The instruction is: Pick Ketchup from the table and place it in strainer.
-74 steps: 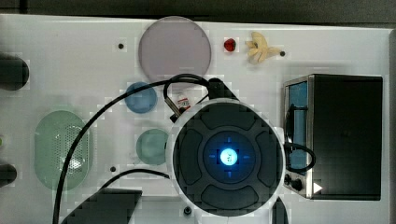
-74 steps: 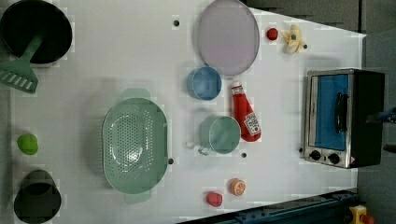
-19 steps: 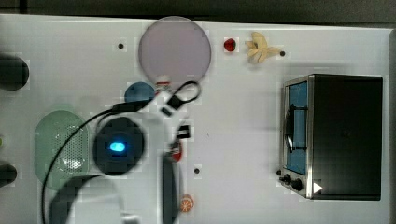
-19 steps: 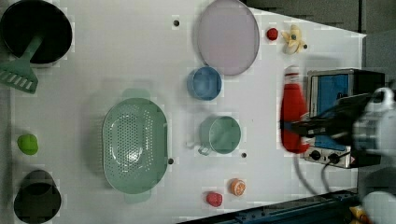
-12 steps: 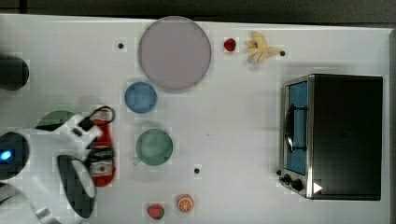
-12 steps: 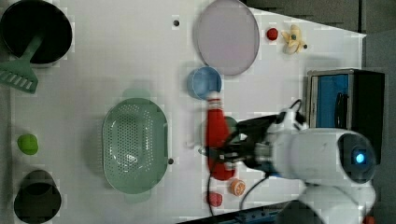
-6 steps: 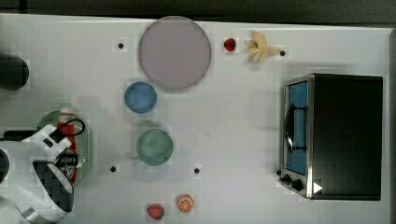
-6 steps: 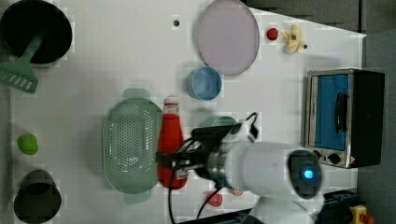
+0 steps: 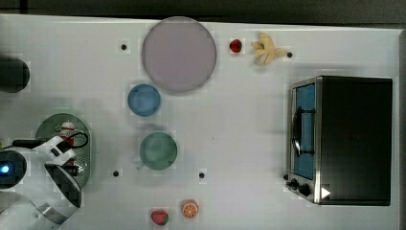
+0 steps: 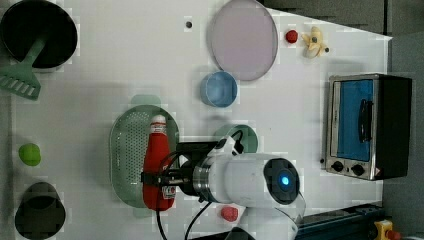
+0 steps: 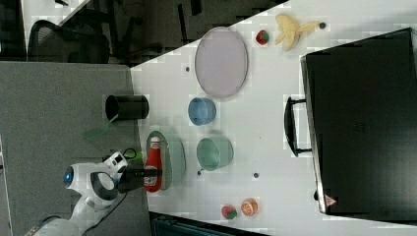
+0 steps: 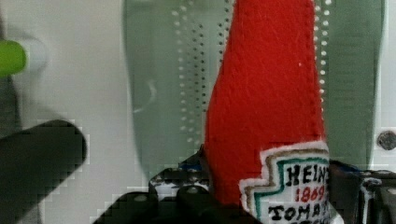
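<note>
One wrist-view detail: Ketchup (image 12: 266,107) label lettering.

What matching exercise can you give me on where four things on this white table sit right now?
Things:
1. red felt ketchup bottle
2. round blue cup
3. yellow banana toy
4. green slotted spatula

Places:
A. beside the small red fruit
B. over the pale green perforated strainer
C. resting in the black bowl
D. next to the large lilac round plate

Pairs: 1-B, 2-D, 3-A, 4-C
</note>
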`<state>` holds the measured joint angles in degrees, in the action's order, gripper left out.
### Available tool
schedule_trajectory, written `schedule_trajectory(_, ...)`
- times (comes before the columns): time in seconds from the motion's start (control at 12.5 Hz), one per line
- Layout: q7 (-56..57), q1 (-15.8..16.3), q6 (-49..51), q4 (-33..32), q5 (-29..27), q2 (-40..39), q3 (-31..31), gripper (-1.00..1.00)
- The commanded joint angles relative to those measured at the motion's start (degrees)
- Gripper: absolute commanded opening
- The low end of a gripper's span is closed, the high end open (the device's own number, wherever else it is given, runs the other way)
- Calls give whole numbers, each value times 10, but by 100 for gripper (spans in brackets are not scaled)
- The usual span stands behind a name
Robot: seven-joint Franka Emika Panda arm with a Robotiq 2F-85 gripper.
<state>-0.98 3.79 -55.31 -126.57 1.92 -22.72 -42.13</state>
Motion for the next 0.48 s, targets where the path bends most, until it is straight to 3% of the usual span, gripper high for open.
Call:
schedule_trajectory(0.08, -43, -5, -13, 7, 11, -2, 14, 88)
schedule_trajectory(0.16, -43, -6, -15, 9, 11, -1, 14, 100)
schedule_trajectory(0.48, -46, -20, -4, 16, 10, 39, 17, 100)
